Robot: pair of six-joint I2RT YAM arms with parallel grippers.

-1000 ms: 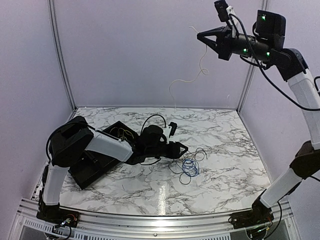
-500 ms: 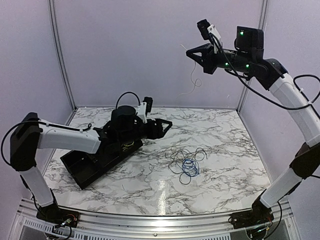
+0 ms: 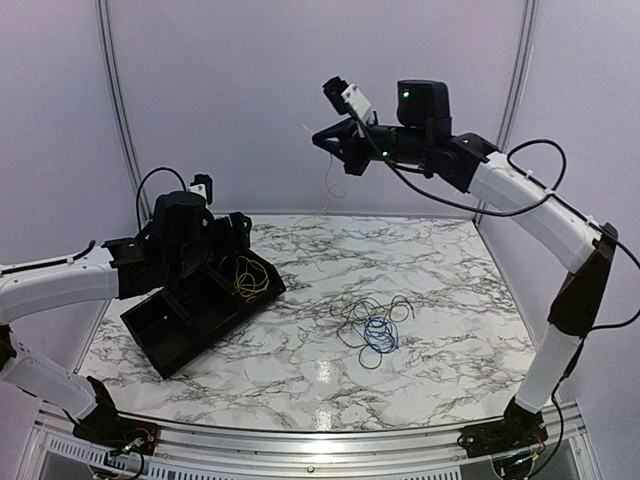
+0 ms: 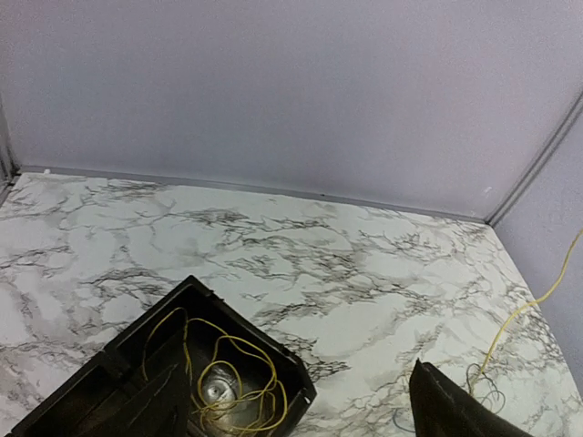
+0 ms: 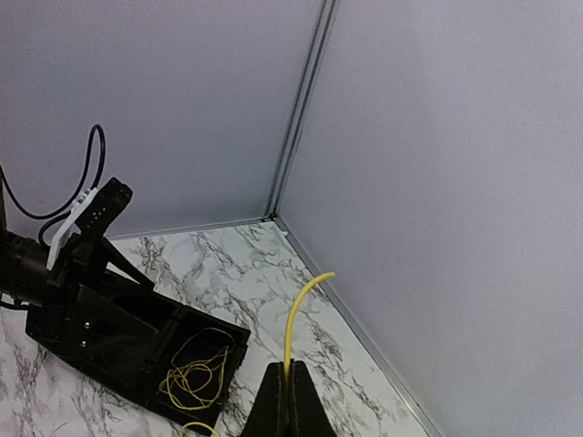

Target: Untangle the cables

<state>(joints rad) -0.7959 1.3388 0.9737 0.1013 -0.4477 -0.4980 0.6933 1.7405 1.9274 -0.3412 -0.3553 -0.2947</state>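
Top external view: the yellow cable is pinched in the clenched right claw, held high. If it's yanked, it could be snagged or pulled free. Yellow loops are seen in the black tray under the released left claw. Blue and black cables are heaped mid-table, which is marble-patterned and boxed in by plain pale walls.

Overhead and two wrist views, tray common
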